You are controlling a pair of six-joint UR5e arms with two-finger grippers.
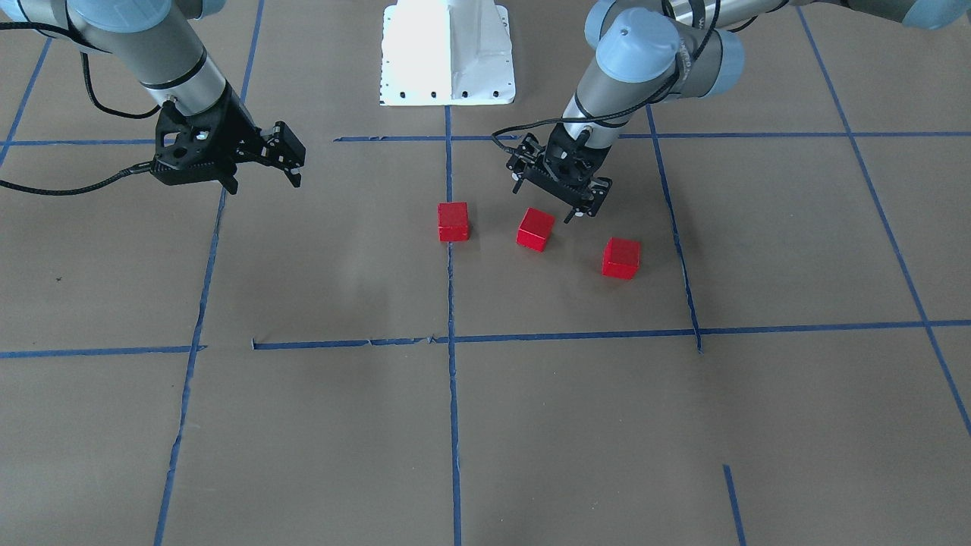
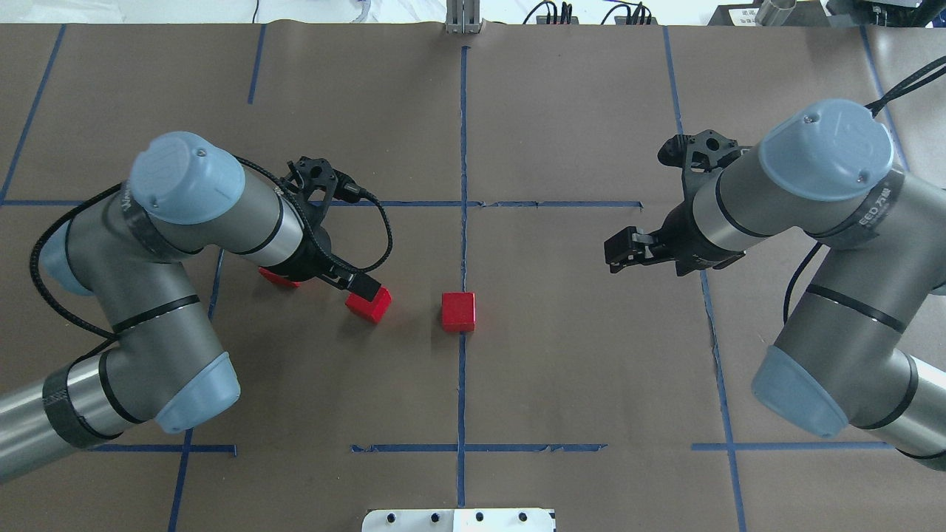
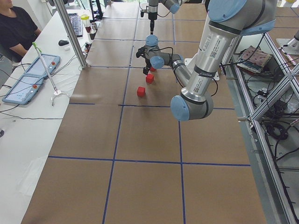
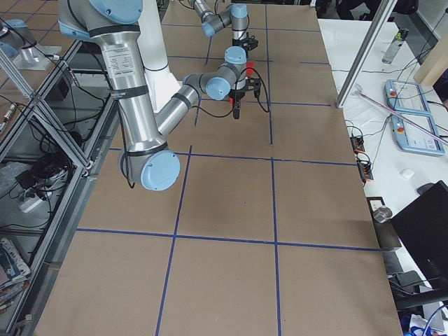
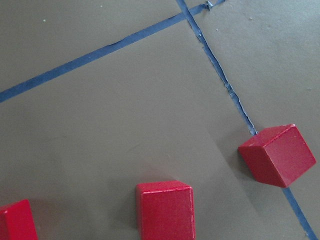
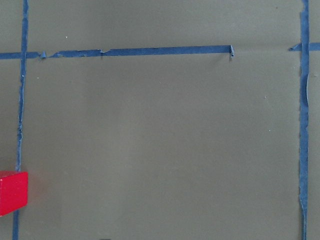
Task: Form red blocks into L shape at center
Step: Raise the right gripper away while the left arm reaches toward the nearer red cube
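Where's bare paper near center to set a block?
Free: paper between central tape line and right gripper, inside both horizontal tapes. Crowded: the line and its other side, three red blocks spaced apart, left gripper by the middle one.

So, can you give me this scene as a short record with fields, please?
line block: on the central tape line
middle block: turned askew, near left gripper
outer block: farthest on robot's left
left gripper: open, empty
right gripper: open, empty, away from blocks
L shape: not formed yet, blocks all apart
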